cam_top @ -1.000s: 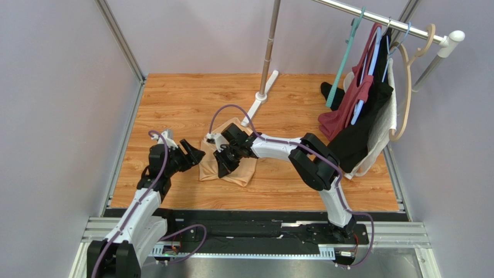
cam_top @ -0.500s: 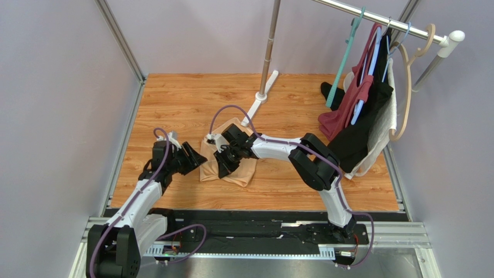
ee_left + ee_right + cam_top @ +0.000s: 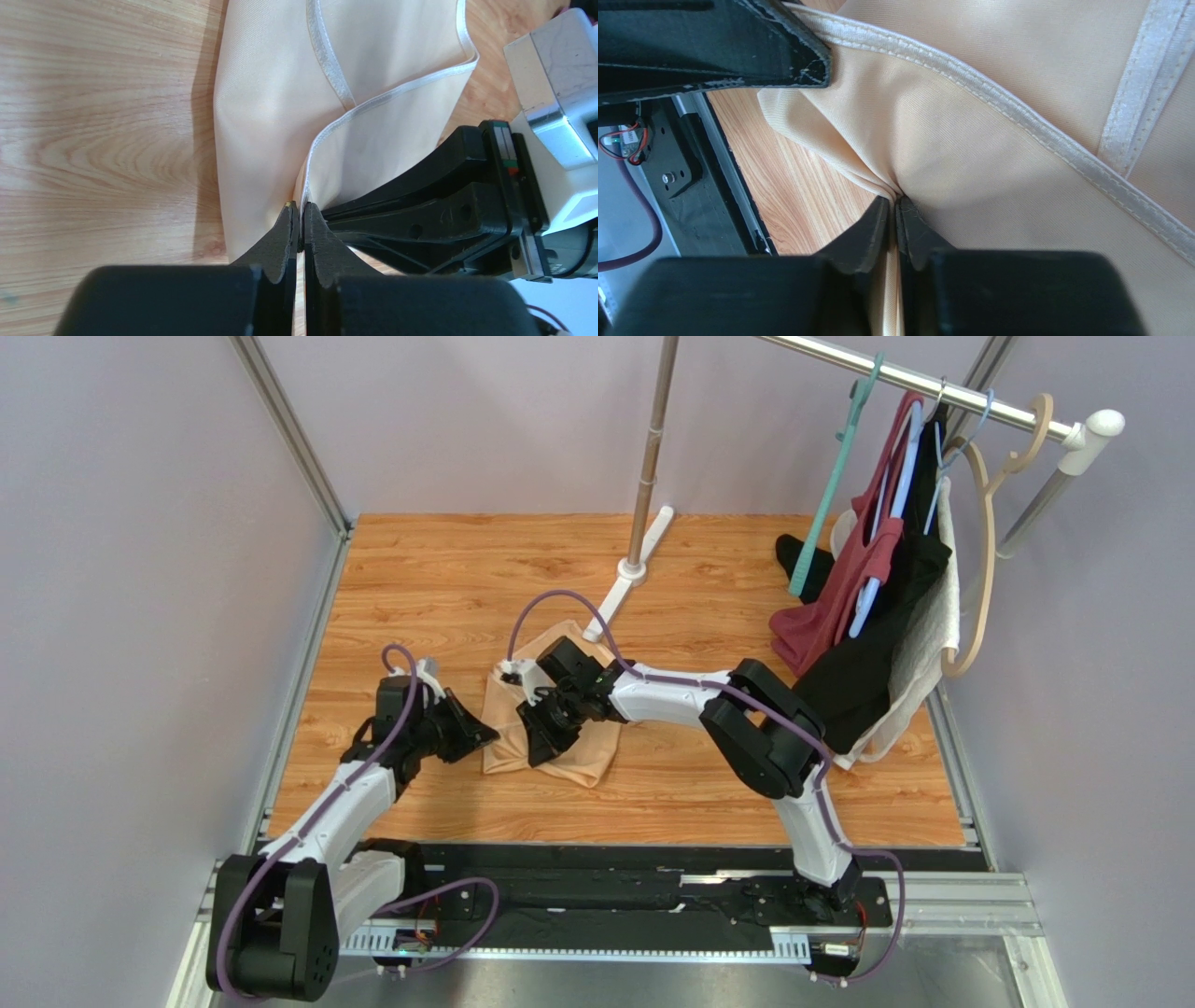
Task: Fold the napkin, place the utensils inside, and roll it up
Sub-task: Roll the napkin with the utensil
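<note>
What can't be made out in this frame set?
- Utensils: none shows in any view; the folded peach-tan fabric napkin could hide one.
- Top view: whether the black right gripper pinches cloth is too small and dark to tell.
- Left wrist view: napkin's far part is cut off at the top edge, and its right side is behind the right gripper.

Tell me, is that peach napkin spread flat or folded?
Folded. The napkin lies in layers: in the left wrist view its hemmed edges cross on top of more fabric.

Pale grey walls (image 3: 140,546) enclose a wood-grain desk (image 3: 421,574); a metal pole (image 3: 652,448) stands behind, and garments (image 3: 877,616) hang from a rail (image 3: 898,375).
</note>
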Available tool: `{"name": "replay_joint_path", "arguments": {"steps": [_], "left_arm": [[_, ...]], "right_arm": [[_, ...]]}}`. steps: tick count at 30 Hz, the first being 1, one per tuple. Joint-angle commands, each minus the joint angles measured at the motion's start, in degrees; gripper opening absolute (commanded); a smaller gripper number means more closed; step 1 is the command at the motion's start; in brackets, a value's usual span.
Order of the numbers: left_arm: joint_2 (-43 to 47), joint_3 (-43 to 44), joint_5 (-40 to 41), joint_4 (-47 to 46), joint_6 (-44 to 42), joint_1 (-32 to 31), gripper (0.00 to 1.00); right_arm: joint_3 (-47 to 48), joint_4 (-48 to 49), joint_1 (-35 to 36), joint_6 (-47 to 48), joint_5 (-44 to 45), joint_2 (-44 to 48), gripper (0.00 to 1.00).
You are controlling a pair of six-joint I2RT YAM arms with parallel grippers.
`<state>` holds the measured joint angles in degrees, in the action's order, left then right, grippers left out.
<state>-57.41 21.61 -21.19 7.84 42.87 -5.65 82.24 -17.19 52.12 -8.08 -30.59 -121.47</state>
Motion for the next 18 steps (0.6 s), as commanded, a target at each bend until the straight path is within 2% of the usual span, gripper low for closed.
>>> {"name": "replay_joint_path", "arguments": {"steps": [1,2,5,6,10,18], "left_arm": [[1.9,1.3,-1.8,0.2,-0.2,-0.2,0.0],[3.1,1.3,-1.8,0.7,-0.1,-0.2,0.0],[6.1,0.8,-1.1,3.1,0.5,-0.2,0.0],[6.8,0.5,-1.2,3.8,1.2,-0.2,0.0],[9.2,-1.9,-1.2,5.1,2.7,-0.2,0.0],[9.9,-2.0,0.2,7.5,1.5,-0.2,0.0]], "right_arm": [[-1.9,2.9,0.2,0.7,2.4,4.3,0.2],[-2.1,3.3,0.2,0.7,2.4,4.5,0.31],[-3.3,4.5,0.2,1.0,2.5,5.9,0.5],[-3.7,4.8,0.3,1.0,2.6,6.9,0.53],[-5.7,6.2,0.2,1.8,3.3,9.6,0.6],[-8.4,8.0,1.4,4.4,6.3,12.4,0.61]]}}
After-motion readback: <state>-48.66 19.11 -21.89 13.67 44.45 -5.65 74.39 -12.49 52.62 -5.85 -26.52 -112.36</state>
